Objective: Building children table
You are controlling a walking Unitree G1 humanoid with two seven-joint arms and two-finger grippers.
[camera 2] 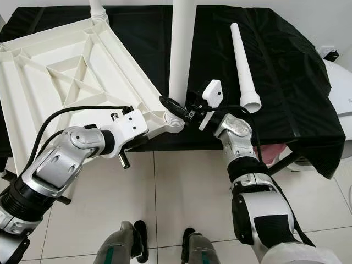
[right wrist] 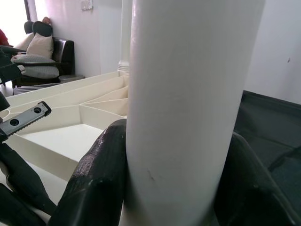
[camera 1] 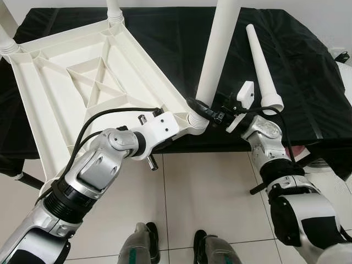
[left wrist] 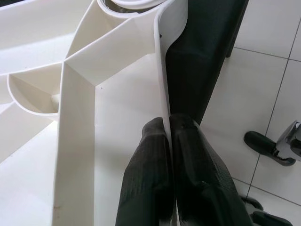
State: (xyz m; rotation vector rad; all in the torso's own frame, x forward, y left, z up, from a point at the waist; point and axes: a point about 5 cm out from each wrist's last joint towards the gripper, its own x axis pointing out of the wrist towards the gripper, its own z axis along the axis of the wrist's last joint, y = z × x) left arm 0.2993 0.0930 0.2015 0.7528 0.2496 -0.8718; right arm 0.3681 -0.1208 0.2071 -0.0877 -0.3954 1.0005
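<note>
The white tabletop lies upside down on the black-draped desk. The left end effector is clamped on its rim, close beside the corner socket. There the right end effector grips an upright leg. A spare leg lies just beyond it.

Upright table leg is cut off above.
</note>
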